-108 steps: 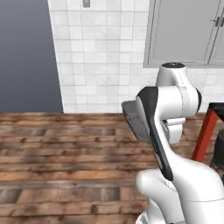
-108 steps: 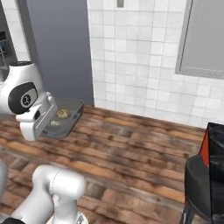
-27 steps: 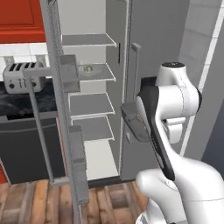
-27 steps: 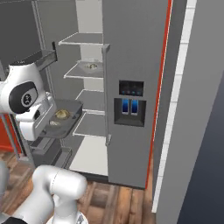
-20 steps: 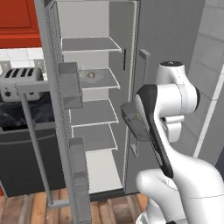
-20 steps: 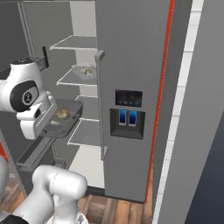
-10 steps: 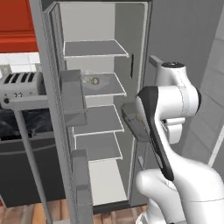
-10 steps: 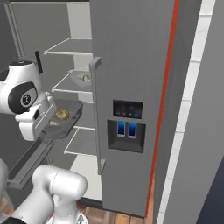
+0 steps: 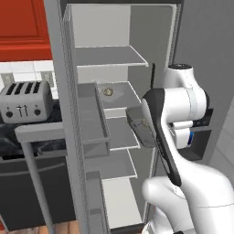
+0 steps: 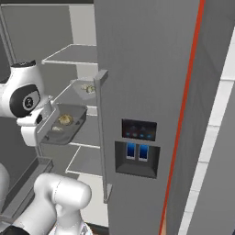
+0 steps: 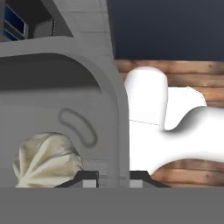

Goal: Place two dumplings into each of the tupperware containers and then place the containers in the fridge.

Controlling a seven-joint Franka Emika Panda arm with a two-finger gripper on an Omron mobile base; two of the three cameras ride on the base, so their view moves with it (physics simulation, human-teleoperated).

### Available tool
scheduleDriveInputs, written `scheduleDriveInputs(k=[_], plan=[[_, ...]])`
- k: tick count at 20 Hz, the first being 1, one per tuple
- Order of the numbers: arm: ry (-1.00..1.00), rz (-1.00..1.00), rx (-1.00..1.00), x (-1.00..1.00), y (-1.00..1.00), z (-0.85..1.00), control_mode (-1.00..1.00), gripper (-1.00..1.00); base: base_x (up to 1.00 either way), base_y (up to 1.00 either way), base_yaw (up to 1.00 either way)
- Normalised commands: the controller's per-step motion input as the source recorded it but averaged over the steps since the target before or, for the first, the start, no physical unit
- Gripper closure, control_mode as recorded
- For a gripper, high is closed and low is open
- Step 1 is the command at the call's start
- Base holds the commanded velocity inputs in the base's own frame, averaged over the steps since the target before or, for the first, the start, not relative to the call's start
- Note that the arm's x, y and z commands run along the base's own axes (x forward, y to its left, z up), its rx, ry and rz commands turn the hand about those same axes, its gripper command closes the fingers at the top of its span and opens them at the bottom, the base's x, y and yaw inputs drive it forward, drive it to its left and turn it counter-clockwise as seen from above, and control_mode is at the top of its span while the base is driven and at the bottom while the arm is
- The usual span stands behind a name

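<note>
Gripper carrying a container at the open fridge

The gripper (image 11: 113,177) is clamping the rim of the darker grey container (image 10: 69,125) — two dumplings (image 10: 64,120) inside — at centre left of the right base view. The second container (image 9: 114,93) is sitting on a fridge (image 10: 147,69) shelf, upper centre of the left base view.

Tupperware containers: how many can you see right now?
2. One tupperware container sits on a fridge shelf. The other container is held at its rim by the pincer, in front of the open fridge.
</note>
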Motion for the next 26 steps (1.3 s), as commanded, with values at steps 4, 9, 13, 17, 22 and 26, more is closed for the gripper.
scheduleDriveInputs(k=[4, 9, 13, 17, 22, 26], plan=[[0.00, 0.00, 0.00, 0.00, 0.00, 0.00, 1.00, 1.00, 0.52, 0.03, 0.00], [0.00, 0.00, 0.00, 0.00, 0.00, 0.00, 1.00, 1.00, 0.40, 0.02, -0.01], [0.00, 0.00, 0.00, 0.00, 0.00, 0.00, 1.00, 1.00, 0.44, 0.05, -0.03], [0.00, 0.00, 0.00, 0.00, 0.00, 0.00, 1.00, 1.00, 0.35, 0.26, -0.05], [0.00, 0.00, 0.00, 0.00, 0.00, 0.00, 1.00, 1.00, 0.05, 0.39, -0.04], [0.00, 0.00, 0.00, 0.00, 0.00, 0.00, 1.00, 1.00, 0.22, 0.12, -0.01]])
